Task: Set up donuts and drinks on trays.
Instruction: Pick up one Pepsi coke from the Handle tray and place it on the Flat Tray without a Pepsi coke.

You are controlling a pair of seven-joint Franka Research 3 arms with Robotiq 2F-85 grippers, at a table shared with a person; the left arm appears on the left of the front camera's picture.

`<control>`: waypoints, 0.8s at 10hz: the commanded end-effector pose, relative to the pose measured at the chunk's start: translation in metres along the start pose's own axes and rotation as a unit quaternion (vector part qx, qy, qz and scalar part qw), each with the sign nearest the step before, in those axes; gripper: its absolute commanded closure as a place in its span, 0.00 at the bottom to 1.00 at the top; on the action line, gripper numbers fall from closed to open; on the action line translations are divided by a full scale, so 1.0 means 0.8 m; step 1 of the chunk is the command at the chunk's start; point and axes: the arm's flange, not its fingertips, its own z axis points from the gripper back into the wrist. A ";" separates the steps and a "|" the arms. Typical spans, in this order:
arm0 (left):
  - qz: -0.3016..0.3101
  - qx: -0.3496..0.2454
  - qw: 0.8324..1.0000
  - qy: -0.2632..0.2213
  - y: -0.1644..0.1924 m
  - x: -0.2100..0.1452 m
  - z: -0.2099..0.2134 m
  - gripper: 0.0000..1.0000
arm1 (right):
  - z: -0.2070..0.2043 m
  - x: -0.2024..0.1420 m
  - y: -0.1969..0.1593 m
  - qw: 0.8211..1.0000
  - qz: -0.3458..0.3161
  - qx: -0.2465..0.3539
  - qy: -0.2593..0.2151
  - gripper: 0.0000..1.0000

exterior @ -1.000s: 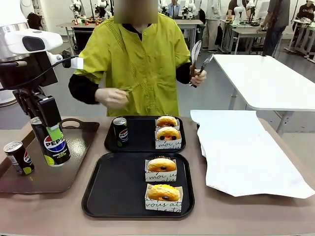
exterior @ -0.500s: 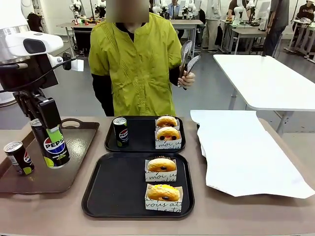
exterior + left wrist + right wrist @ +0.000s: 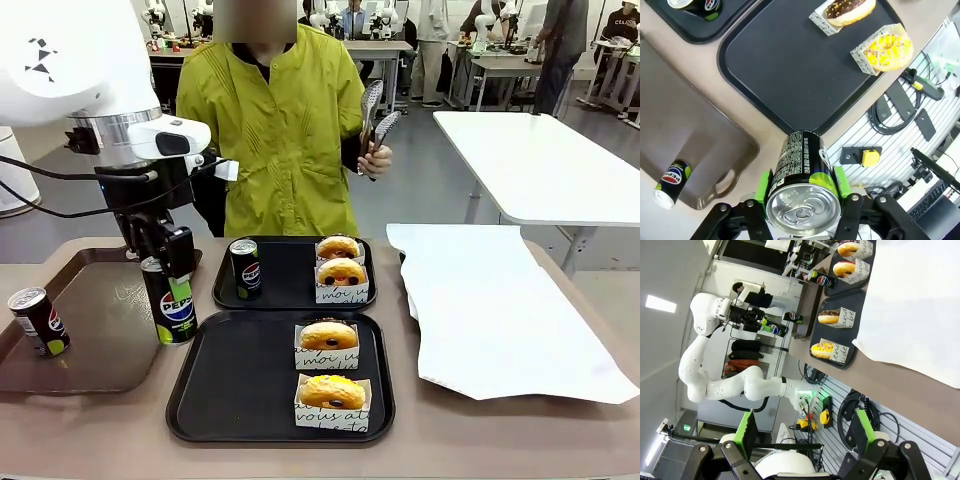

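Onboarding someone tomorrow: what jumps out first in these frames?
The left end effector holds a Pepsi can aloft at the near black tray's left edge, by the brown tray. Behind the far tray, a person in a lime-green top holds metal tongs upright.

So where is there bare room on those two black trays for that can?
The near tray is bare across its left half, beside its two donuts. The far tray is tighter: only a strip between its can and its donuts.
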 end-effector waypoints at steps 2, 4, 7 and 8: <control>0.009 0.013 1.000 -0.003 0.000 -0.008 0.021 0.41 | 0.000 0.000 0.001 1.000 0.008 0.007 -0.002 0.00; 0.009 0.013 1.000 -0.003 0.000 -0.008 0.021 0.41 | 0.000 0.000 0.001 1.000 0.008 0.007 -0.002 0.00; -0.022 0.014 0.999 -0.024 -0.001 0.019 0.000 0.41 | 0.000 0.000 0.001 1.000 0.008 0.007 -0.002 0.00; -0.030 0.046 0.997 -0.049 -0.005 0.035 -0.017 0.41 | 0.000 0.000 0.001 1.000 0.008 0.007 -0.002 0.00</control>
